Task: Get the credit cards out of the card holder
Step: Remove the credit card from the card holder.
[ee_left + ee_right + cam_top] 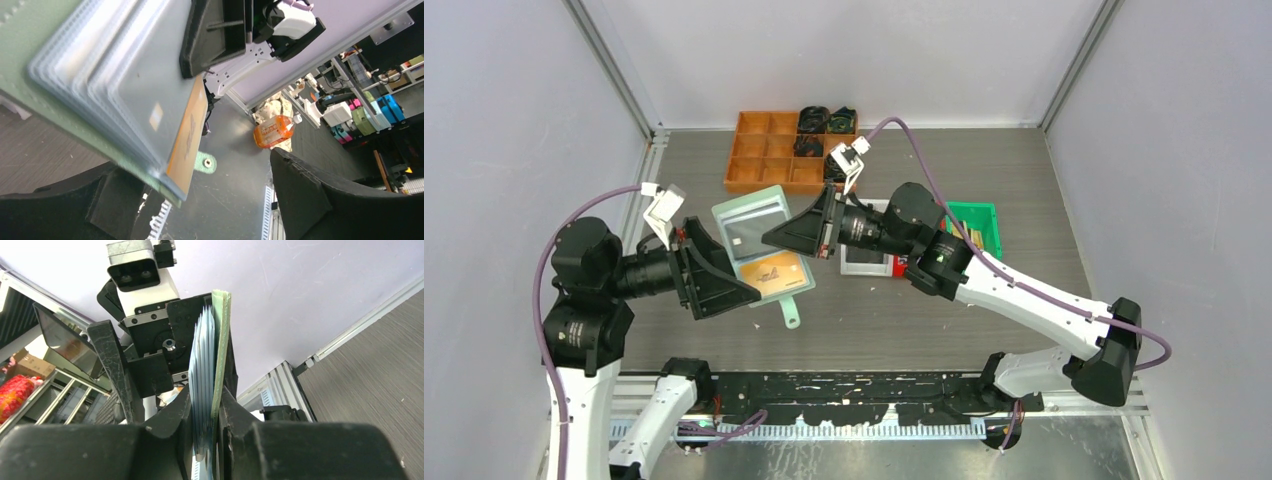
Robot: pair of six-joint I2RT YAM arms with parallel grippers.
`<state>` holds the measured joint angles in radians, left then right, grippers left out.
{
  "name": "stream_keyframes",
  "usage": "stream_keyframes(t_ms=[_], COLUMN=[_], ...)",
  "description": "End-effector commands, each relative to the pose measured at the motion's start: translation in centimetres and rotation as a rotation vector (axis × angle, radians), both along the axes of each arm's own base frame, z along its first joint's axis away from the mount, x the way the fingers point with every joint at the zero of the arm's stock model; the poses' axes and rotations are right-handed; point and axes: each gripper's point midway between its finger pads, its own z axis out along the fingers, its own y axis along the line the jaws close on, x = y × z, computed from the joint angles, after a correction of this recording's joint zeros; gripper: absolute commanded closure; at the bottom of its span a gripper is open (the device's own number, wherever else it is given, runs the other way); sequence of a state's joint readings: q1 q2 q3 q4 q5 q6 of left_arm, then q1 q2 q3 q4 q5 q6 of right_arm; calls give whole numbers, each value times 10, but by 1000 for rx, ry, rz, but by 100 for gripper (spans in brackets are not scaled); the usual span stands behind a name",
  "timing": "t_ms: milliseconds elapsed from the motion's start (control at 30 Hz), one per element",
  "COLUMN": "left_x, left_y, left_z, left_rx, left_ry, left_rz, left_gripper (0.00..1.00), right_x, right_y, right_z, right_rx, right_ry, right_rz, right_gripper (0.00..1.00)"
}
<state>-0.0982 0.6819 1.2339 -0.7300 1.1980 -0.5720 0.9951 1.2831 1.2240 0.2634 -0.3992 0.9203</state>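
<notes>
Right wrist: right gripper (212,407) pinches the card holder (220,340) mid-frame; left gripper (200,172) gapes wide. Thin edge grip could slip.

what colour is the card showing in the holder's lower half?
Orange-tan card, sitting in the pale green holder. Clearest in the top view.

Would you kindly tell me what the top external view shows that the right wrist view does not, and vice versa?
Only the top external view shows the orange card and grey card in the open card holder, plus the orange tray and green bin. Only the right wrist view shows the holder's stacked pockets edge-on. Both show the holder, the right fingers gripping it, and the left fingers.
</notes>
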Motion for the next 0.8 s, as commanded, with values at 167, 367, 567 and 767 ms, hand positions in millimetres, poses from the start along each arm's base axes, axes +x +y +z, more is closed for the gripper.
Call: stream_keyframes(t_ms=[167,367,567,767], left_x=[-4,-7,2,9], left_y=[-2,-2,-2,-1], left_z=[16,10,2,-12], left_rx=[-46,-46,-43,-26], left_ry=[-44,-31,-7,41], left_rz=[-33,-37,-4,17], left_gripper=[19,32,68,81], right_x=[-3,3,2,2], right_y=[2,-11,-18,-25], right_z=[35,36,34,32], right_rx=[149,185,240,270], right_ry=[-64,-78,-61,-68], right_rz=[-96,-177,-190,-221], right_gripper=[99,99,99,99])
